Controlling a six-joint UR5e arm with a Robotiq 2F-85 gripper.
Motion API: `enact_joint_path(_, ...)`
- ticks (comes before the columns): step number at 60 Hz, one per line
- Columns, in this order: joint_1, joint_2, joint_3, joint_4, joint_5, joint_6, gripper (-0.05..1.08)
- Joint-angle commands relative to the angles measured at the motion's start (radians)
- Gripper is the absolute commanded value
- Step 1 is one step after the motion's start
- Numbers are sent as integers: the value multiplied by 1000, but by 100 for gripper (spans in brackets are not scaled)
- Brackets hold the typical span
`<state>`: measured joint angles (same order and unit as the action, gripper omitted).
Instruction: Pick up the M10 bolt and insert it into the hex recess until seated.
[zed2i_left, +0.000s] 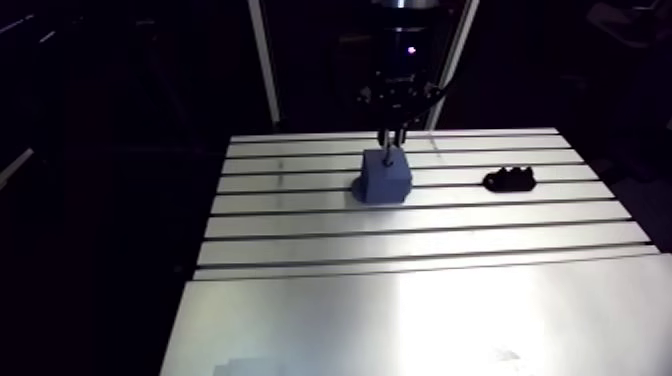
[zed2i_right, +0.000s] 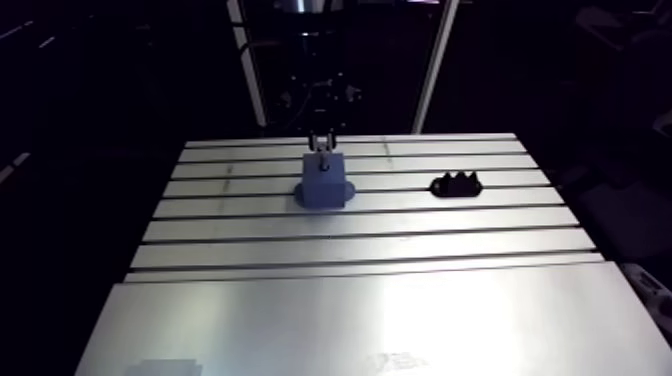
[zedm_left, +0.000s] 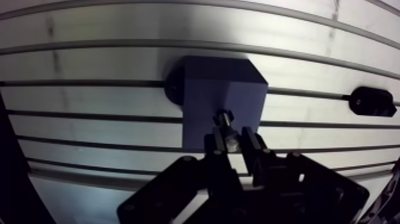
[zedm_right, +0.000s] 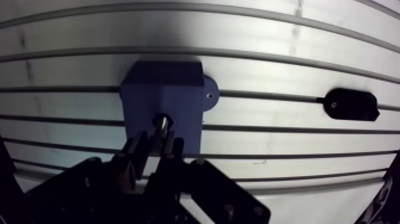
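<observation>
I am at the insertion step: my gripper (zedm_left: 236, 142) pinches the M10 bolt (zedm_left: 225, 121), a short, dull-metal stud held upright, its lower end at the top face of the blue block (zedm_left: 208, 89), the hex recess showing dark around it. Next, I judge, comes a straight, aligned push down until it seats. A black holder (zed2i_left: 510, 180) lies well apart at the block's 3 o'clock.

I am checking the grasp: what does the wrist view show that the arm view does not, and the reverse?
Only the wrist view shows the bolt pressed between the fingers, its tip at the top of the blue block. Only the arm view shows much of the smooth plate at the near end. Both show the blue block, the black part beside it and the slotted table.
</observation>
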<state>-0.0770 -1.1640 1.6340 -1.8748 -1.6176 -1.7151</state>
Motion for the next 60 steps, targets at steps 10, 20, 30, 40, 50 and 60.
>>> enact_joint_path(10,-3,6,-4,-2,-1,-9,79)
enact_joint_path(20,-3,8,-1,-1,0,-14,79)
enact_joint_path(30,-1,8,4,-1,0,-14,79)
enact_joint_path(40,-1,8,2,-1,0,-14,79)
enact_joint_path(50,-1,8,-2,-1,0,-14,80)
enact_joint_path(60,-1,8,-7,-1,0,-14,80)
